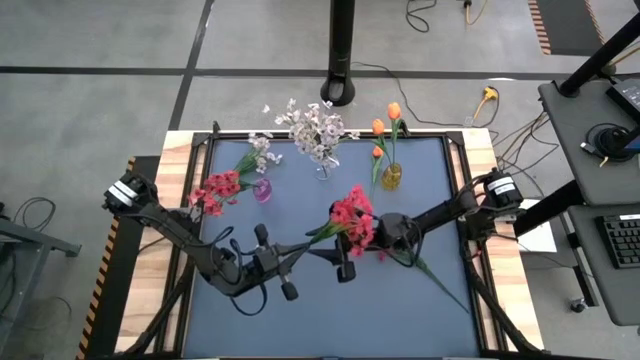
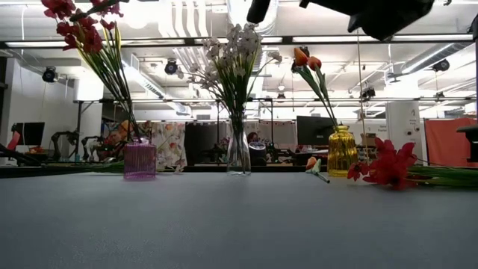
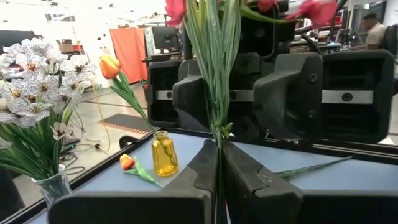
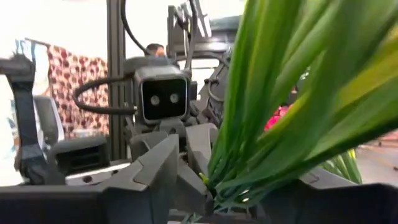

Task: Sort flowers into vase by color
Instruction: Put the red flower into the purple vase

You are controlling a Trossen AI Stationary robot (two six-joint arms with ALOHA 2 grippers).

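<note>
An upright red-blossomed spray (image 1: 351,210) stands between both grippers above the table's middle. My left gripper (image 3: 219,163) comes from the left and is shut on its green stems. My right gripper (image 4: 217,194) comes from the right and is closing on the same stems. A second red spray (image 2: 388,166) lies flat on the table beneath, its stem (image 1: 440,285) running toward the near right corner. More red sprays stand in the pink vase (image 1: 262,190), white ones in the clear vase (image 1: 322,170), and orange buds in the yellow vase (image 1: 391,177). My left gripper pinches the red spray's stems (image 3: 218,134) between its two fingers, coming level from the table's left and lying across them. The stems rise upright out of the hold, blossoms on top, lifted clear. My right gripper has the same stem bundle (image 4: 231,168) between its fingers, coming level from the table's right. The leaves fan upward and hide one finger.
An orange bud (image 1: 377,152) lies on the table by the yellow vase. The three vases stand in a row near the far edge. The near half of the blue mat (image 1: 330,320) is bare but for the lying red spray's stem at the right. A person sits in the room behind.
</note>
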